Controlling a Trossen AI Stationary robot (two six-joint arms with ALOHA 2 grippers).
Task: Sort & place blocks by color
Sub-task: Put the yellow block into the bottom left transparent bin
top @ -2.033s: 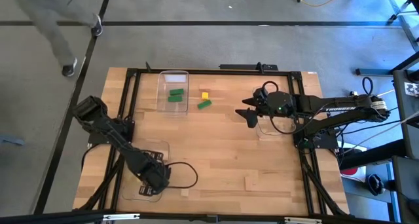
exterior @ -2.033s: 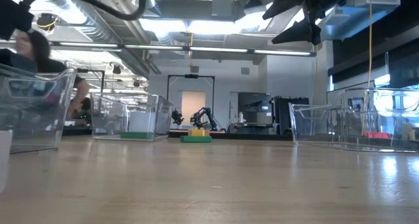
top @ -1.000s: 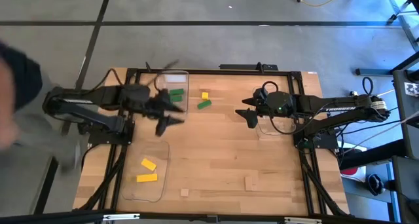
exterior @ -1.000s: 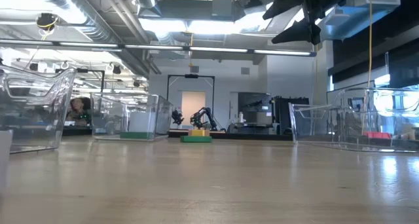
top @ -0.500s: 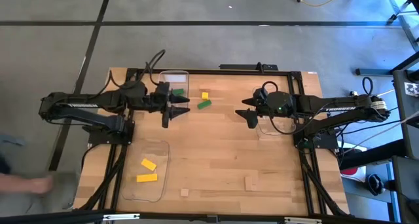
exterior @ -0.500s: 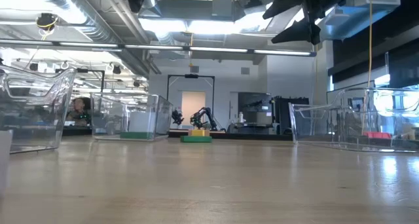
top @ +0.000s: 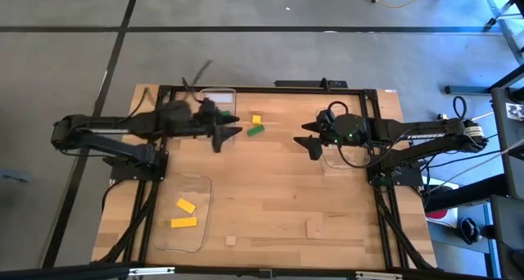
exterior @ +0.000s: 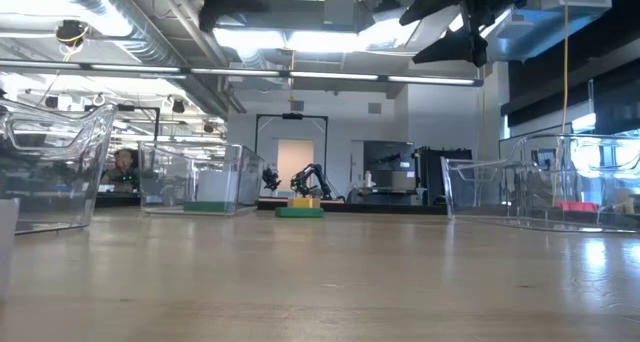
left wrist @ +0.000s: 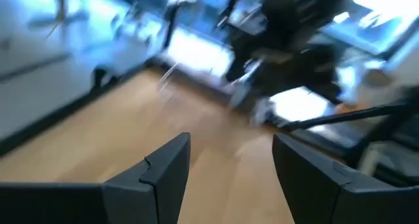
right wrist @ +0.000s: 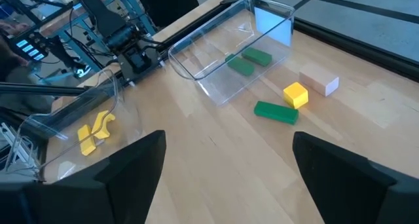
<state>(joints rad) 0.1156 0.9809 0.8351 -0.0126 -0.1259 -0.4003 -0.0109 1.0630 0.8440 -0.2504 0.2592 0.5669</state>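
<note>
Left gripper (top: 232,134) is hovering by the far tray (top: 214,94), fingers spread and holding nothing. Loose green block (top: 256,130) is lying just beside its tips, yellow cube (top: 256,119) right behind that. Two green blocks (right wrist: 249,60) are sitting in the far tray, two yellow ones (top: 184,214) in the near tray (top: 201,241). Right gripper (top: 312,144) is waiting mid-table, released.

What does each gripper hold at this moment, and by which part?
Nothing is held. The left gripper is open and empty above the table; the right gripper is open and empty too.
</note>
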